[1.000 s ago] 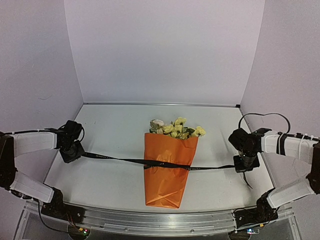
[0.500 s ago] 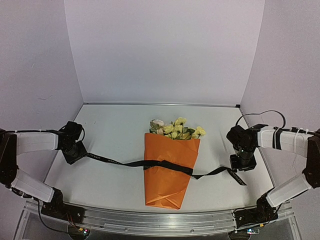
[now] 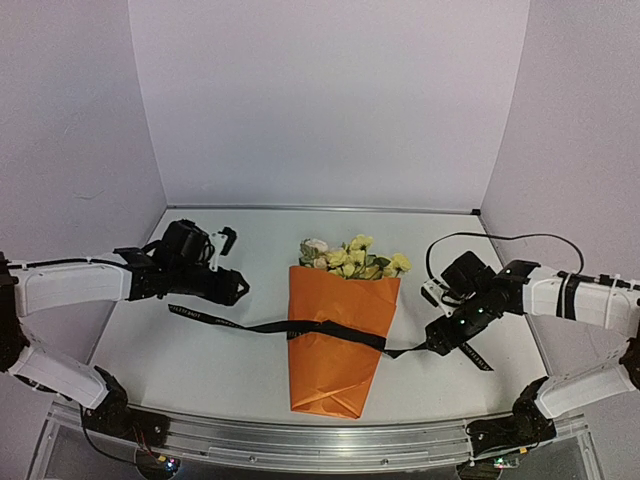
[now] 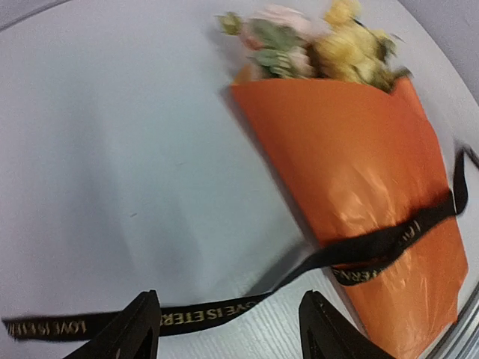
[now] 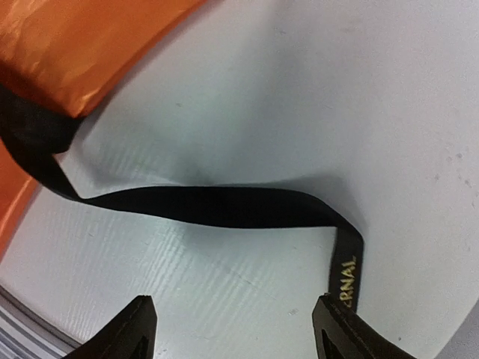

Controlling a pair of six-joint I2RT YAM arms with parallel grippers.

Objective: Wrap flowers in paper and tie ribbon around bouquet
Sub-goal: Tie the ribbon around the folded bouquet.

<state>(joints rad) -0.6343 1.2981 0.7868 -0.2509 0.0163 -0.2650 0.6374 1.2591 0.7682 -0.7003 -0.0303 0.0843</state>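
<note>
Bouquet (image 3: 338,335) of pale yellow and cream blooms in an orange paper cone lies flat at the middle of the white table (image 3: 230,245), its narrow folded end toward the arm bases and its open mouth toward the back wall. The flowers (image 3: 352,257), with a few green leaves among them, stick out just past the upper edge of the glossy orange paper (image 3: 335,375). A long narrow black fabric ribbon (image 3: 320,329) with small gold lettering crosses the front of the cone about halfway down, and a tail trails off onto the table on each side. The left tail runs slack up and to the left and ends on the tabletop below the left gripper (image 3: 238,287), which hangs over the table beside the cone's upper left edge, pointing toward it. In the left wrist view its two dark fingers (image 4: 142,329) stand wide apart with nothing clamped; the lettered tail lies on the table under them. The right tail leaves the cone's right edge, dips to the table and turns over in a fold near its end. The right gripper (image 3: 437,340) sits low just above that tail, close to the cone's right side, jaws likewise spread and gripping nothing, the black band lying loose on the surface ahead of the fingertips (image 5: 138,333).
</note>
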